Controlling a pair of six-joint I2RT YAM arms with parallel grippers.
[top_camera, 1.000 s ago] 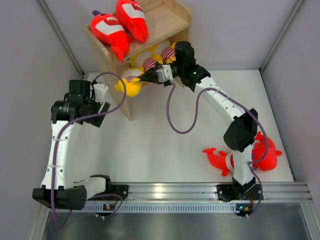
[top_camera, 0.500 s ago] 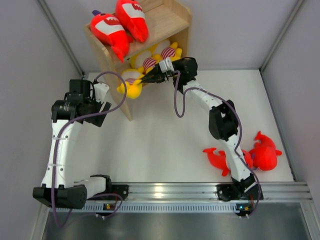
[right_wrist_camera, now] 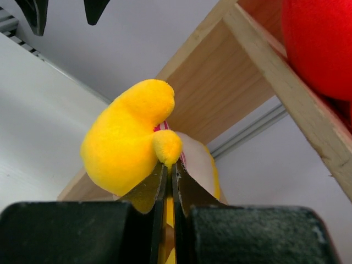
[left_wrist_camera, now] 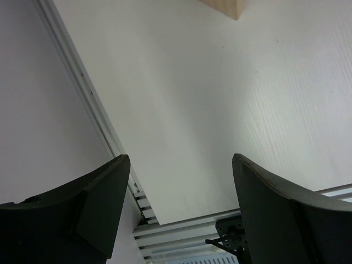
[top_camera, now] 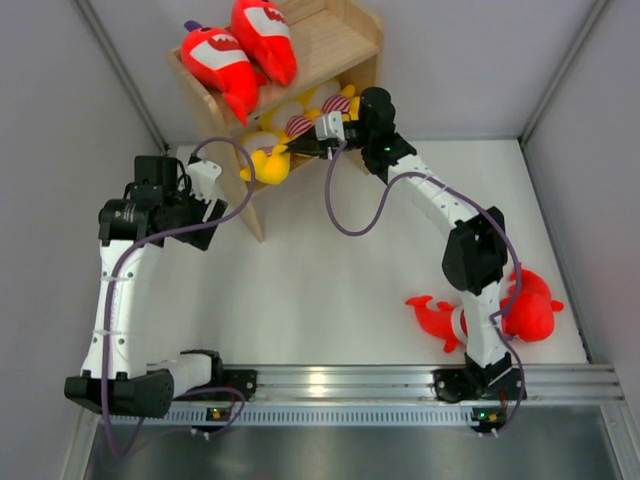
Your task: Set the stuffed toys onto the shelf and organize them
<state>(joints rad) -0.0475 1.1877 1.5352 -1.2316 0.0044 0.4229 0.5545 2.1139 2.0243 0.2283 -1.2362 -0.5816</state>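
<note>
Yellow plush (right_wrist_camera: 129, 143) is held at the left front of the shelf's (top_camera: 335, 45) lower tier, just beside the side panel. Whether it rests on the board cannot be told. The right fingers (right_wrist_camera: 180, 190) are closed, pinching a small yellow limb of it. Two further striped plushes (top_camera: 300, 125) lie behind it on the same tier. Two red sharks (top_camera: 240, 50) occupy the top tier. Two more sharks (top_camera: 530, 305) lie on the white table (top_camera: 300, 290) by the right arm's base. The left fingers (left_wrist_camera: 104, 192) stand open and empty over bare table, left of the shelf. Grey walls enclose the table, and a metal rail (top_camera: 350, 380) runs along its near edge.
</note>
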